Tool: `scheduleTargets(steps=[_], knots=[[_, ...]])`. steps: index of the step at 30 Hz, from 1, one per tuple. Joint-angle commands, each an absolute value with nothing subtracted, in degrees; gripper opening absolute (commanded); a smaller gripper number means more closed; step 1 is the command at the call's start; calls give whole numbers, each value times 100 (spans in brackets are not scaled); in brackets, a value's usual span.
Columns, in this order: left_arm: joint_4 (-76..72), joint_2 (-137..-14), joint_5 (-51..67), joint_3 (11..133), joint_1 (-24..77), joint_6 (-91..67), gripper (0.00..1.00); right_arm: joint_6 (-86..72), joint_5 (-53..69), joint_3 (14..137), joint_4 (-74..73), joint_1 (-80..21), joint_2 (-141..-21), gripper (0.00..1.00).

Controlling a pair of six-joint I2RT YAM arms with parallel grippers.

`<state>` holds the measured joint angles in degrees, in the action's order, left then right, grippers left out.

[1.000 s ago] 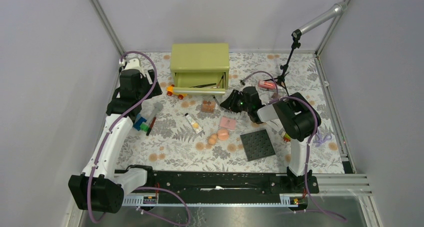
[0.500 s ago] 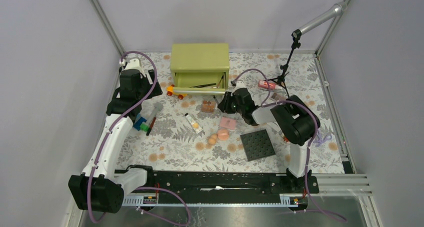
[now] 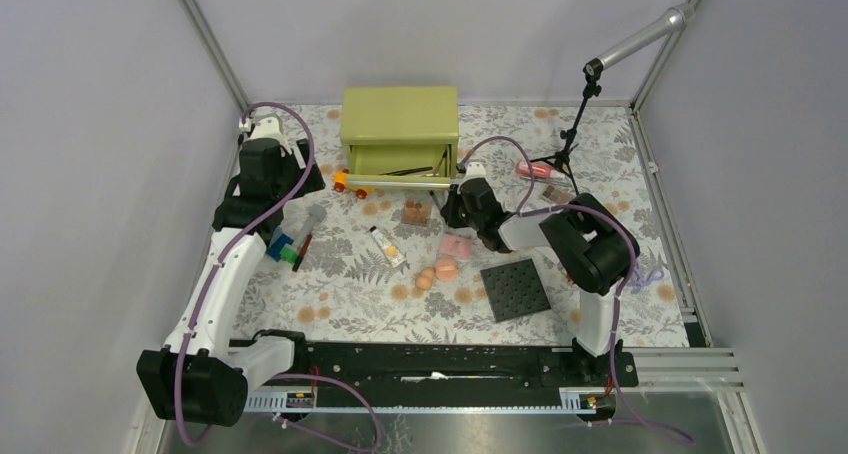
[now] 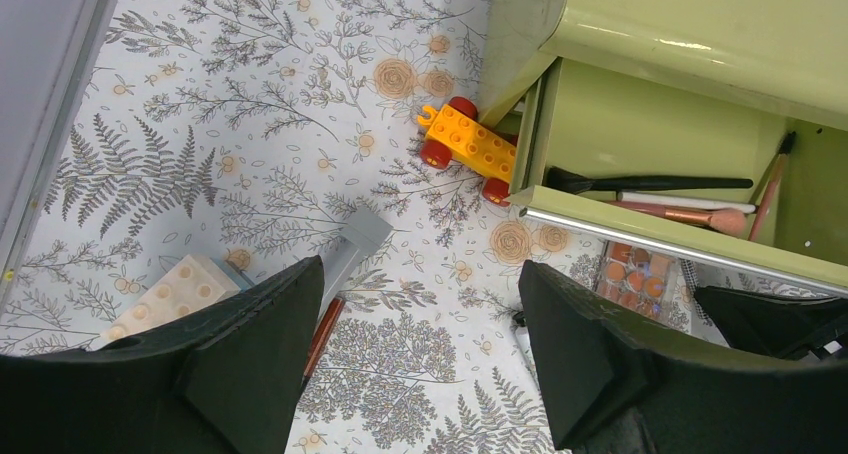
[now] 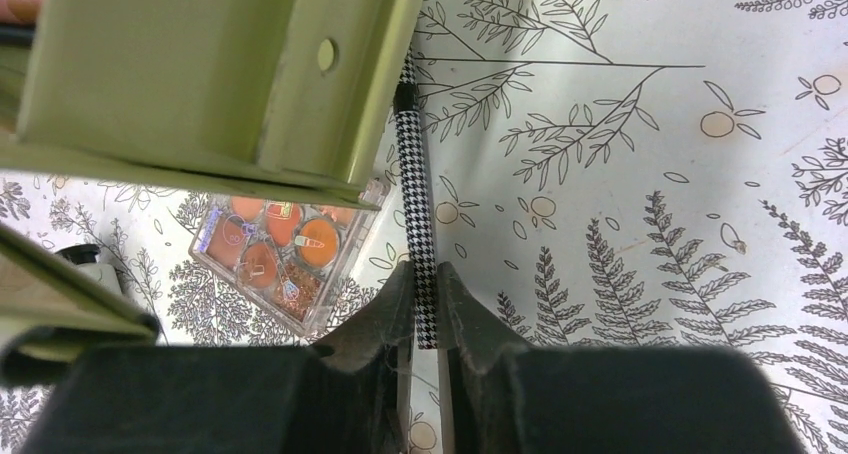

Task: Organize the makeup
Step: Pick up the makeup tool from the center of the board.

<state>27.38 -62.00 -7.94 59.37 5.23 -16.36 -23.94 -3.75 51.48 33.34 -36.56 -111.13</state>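
My right gripper (image 5: pixel 428 296) is shut on a thin black-and-white houndstooth pencil (image 5: pixel 419 199), whose far end lies by the right front corner of the open green drawer (image 5: pixel 200 74). In the top view this gripper (image 3: pixel 455 198) is just right of the drawer (image 3: pixel 400 164). An orange eyeshadow palette (image 5: pixel 285 249) lies below the drawer. Brushes (image 4: pixel 660 184) lie inside the drawer. My left gripper (image 4: pixel 415 364) is open and empty above the cloth. Peach sponges (image 3: pixel 440 271), a pink compact (image 3: pixel 455 244), a cream tube (image 3: pixel 387 246) and a pink-red tube (image 3: pixel 535 170) lie on the table.
An orange toy car (image 4: pixel 468 146) sits at the drawer's left corner. A red pencil (image 4: pixel 325 334), a grey block (image 4: pixel 358 244) and a cream brick (image 4: pixel 160 299) lie near the left gripper. A studded dark plate (image 3: pixel 515 289) lies front right. A microphone stand (image 3: pixel 570 134) stands back right.
My right gripper has turned in place by the drawer's right front corner. The left arm has not moved.
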Motion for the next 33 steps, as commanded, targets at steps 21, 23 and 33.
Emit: scheduleTargets(steps=[21,23,33], knots=[[2540,-6323,-530,5960,491,-1688,79,-2110,-2066,4239,1459,-3743,-9985,14],[2566,-6291,-552,5980,492,-1688,79,-2092,-2249,4232,1295,-3744,-9882,16],[2540,-6316,-434,5978,501,-1690,80,-1874,-1845,4521,825,-3741,-10123,33]])
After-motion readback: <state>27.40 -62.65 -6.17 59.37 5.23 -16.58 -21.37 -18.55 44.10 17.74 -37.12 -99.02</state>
